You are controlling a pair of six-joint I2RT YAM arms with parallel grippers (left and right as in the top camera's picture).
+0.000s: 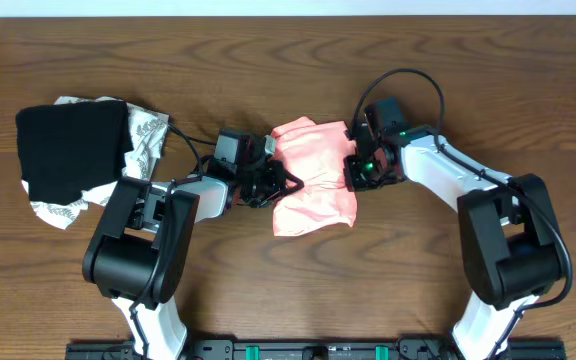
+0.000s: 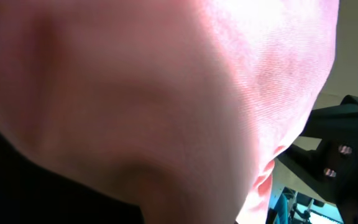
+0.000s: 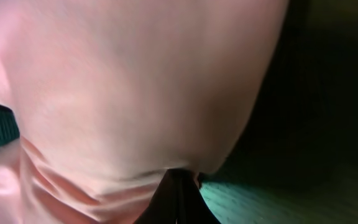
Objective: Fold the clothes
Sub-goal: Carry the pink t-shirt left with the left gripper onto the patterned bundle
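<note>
**Inspector:** What is hidden or hard to make out?

**Recorder:** Both wrist views are almost wholly filled by the salmon-pink T-shirt (image 2: 166,93) (image 3: 135,81), which is pressed close to the lenses and blurred. The left gripper's own fingers cannot be made out in its view. In the right wrist view only a dark wedge (image 3: 179,199) is seen at the bottom edge, where the fabric is gathered to a point. From overhead, the tips of both grippers are partly covered by the cloth and by their own housings. The white patterned cloth (image 1: 148,130) is largely covered by the black garment (image 1: 73,150) lying on it.

**Inspector:** Where is the T-shirt found?

**Recorder:** The T-shirt (image 1: 313,185) is seen bunched and creased on the wooden table (image 1: 288,60), between the two arms. The black garment and the white cloth lie well apart from it, towards the left arm's side.

**Inspector:** How are the grippers recorded?

**Recorder:** The left gripper (image 1: 273,187) is set against the T-shirt's edge on the black garment's side. Its jaws are closed and the fabric is taken to be pinched between them. The right gripper (image 1: 353,172) is set against the T-shirt's opposite edge, with its jaws fully closed on a fold of the same fabric.
</note>
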